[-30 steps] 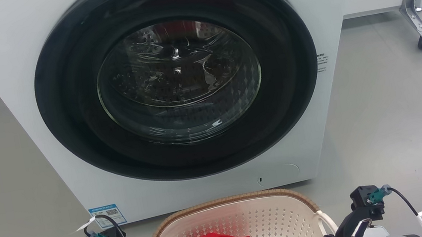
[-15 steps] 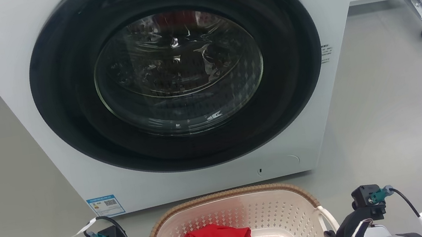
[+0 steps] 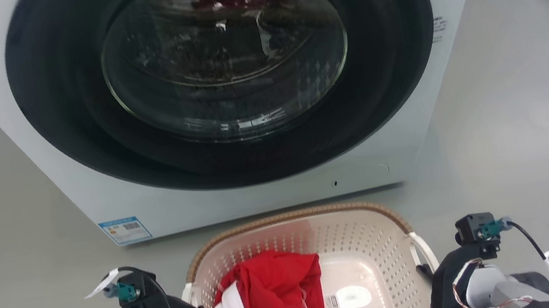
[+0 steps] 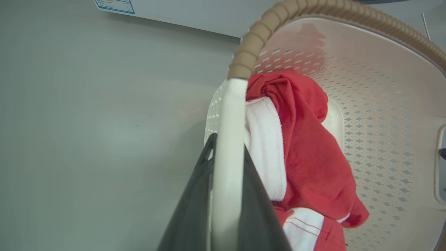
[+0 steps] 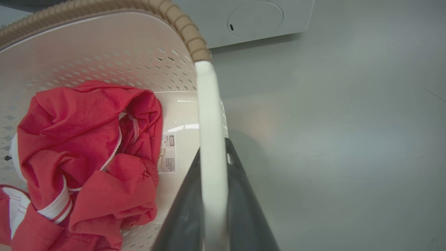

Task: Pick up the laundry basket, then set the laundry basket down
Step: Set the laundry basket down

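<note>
— What's different from a second ago?

— The whole head view has slid. The washing machine [image 3: 229, 88] now sits higher and looms larger, and more of the floor [image 3: 525, 104] just before the robot shows. That's the camera tipping down, not the things shifting.

— And the laundry basket [image 3: 357, 241]?

— It keeps its place on the floor side of the machine's front, between the two arms, with more of its inside showing. The red and white garment [image 3: 271, 295] lies in its left half as before. My guess is the body is bending to bring the load down, so the set-down is under way. I can't tell whether the base touches the floor yet.

— How are the arms placed?

— One on each side, low, forearms reaching inward to the rim. The left pincer [image 4: 226, 153] is closed on the left handle [image 4: 230, 115], a dark finger on either face of the white bar. The right pincer [image 5: 213, 146] grips the right handle [image 5: 208, 104] the same way.
</note>
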